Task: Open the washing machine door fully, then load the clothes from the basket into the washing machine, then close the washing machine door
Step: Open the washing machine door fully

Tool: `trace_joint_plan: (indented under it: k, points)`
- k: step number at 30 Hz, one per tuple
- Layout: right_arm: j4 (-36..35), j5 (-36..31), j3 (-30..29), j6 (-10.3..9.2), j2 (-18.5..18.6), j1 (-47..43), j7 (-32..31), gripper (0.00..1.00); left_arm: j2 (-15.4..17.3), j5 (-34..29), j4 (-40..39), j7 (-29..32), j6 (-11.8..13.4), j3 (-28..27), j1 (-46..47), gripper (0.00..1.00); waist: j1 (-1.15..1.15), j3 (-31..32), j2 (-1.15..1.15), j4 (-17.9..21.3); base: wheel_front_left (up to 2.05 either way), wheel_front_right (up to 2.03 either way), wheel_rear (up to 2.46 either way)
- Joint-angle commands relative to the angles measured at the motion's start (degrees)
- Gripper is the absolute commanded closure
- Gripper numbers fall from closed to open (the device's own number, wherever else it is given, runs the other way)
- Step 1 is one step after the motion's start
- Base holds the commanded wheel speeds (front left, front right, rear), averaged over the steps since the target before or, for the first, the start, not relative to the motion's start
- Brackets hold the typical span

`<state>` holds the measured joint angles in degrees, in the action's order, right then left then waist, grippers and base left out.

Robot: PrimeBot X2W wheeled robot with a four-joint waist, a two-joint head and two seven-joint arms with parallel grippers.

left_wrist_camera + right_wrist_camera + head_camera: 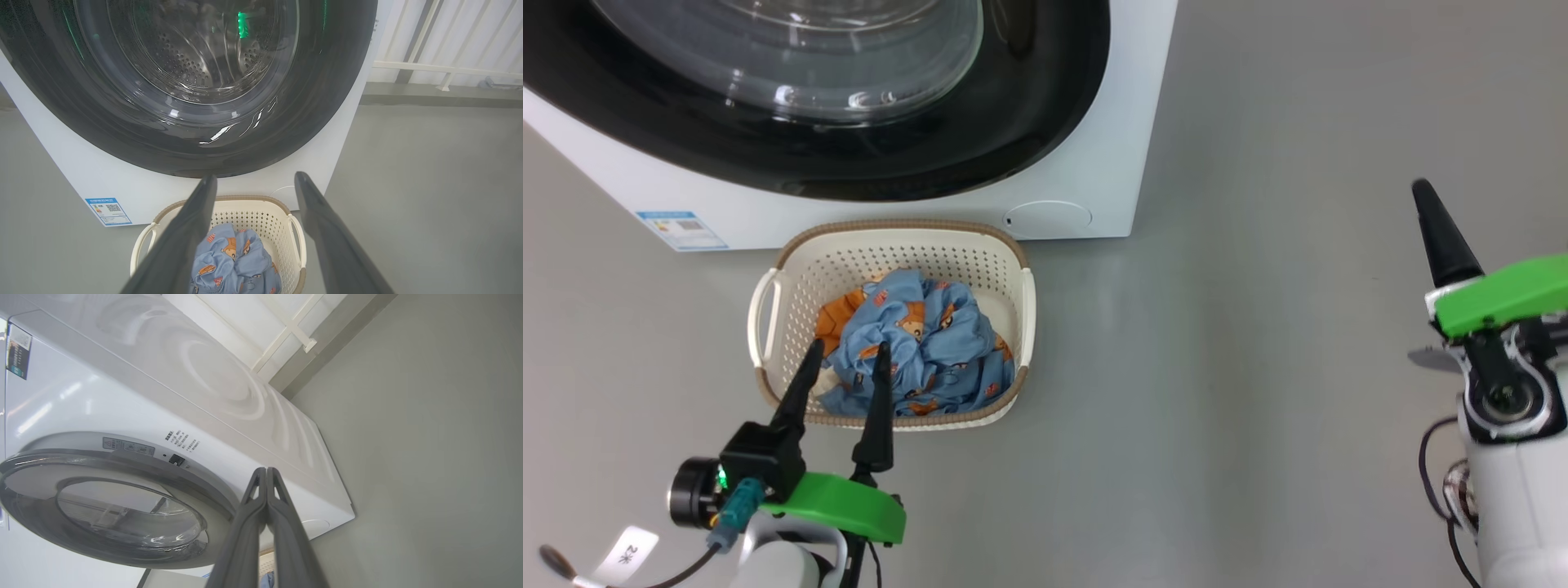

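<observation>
Clothes (931,343), a light-blue bundle printed with orange bears, lie heaped in the basket (898,227) at lower centre-left of the head view. The basket stands on the grey floor (1258,367) just in front of the washing machine (1127,122). It sits between the blue label sticker (680,230) and the round lower cover (1049,219).

The washing machine door (849,155) fills the upper left of that frame. Its black ring and glass bowl cover the opening, and the steel drum (192,61) shows through the glass in the left wrist view. Whether the door is fully latched cannot be told.

The left tool (848,347) rises from the lower left with its fingers spread wide, holding nothing. Its tips overlap the near side of the bundle, and contact with the cloth cannot be judged. In its own wrist view the left tool (255,176) frames the basket and points at the machine's lower front.

The right tool (1421,192) stands at the far right edge, well apart from the machine and the basket. Its fingers are pressed together on nothing, as the right wrist view (265,470) shows.
</observation>
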<state>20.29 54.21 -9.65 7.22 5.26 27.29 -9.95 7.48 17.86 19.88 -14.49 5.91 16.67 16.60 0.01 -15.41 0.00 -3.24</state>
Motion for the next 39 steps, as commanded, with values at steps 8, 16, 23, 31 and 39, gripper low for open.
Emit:
trace_joint_plan:
  k: [8,16,23,31,39]
  points:
    - [7.67,20.38,-3.44,0.26,-1.68,11.06,-12.19,1.00,-0.36,-1.58,-0.02,-0.51,-1.09,-1.97,2.63,0.00,-0.01,-1.30,0.00,-1.64,0.00,0.00,0.00]
    - [17.33,29.87,-5.06,0.26,-2.10,21.45,-21.47,1.00,-1.25,-2.58,0.44,-0.51,-1.91,-1.92,3.30,0.00,-0.01,-2.68,0.00,-3.40,0.00,0.00,0.00]
    - [21.50,31.04,-3.84,0.26,-2.09,29.00,-25.14,1.00,-2.01,-3.31,1.07,-0.51,-2.65,-1.91,4.12,0.00,-0.01,-3.99,0.00,-5.00,0.00,0.00,0.00]
    - [27.47,29.30,-2.69,0.26,-1.59,36.75,-24.56,1.00,-2.87,-4.57,1.44,-0.51,-3.20,-1.40,5.23,0.00,-0.01,-5.67,0.00,-6.97,0.00,0.00,0.00]
    - [33.99,25.73,-0.63,0.26,-1.05,43.55,-22.47,1.00,-3.73,-5.05,1.58,-0.51,-3.96,-0.70,6.94,0.00,-0.01,-7.43,0.00,-9.00,0.00,0.00,0.00]
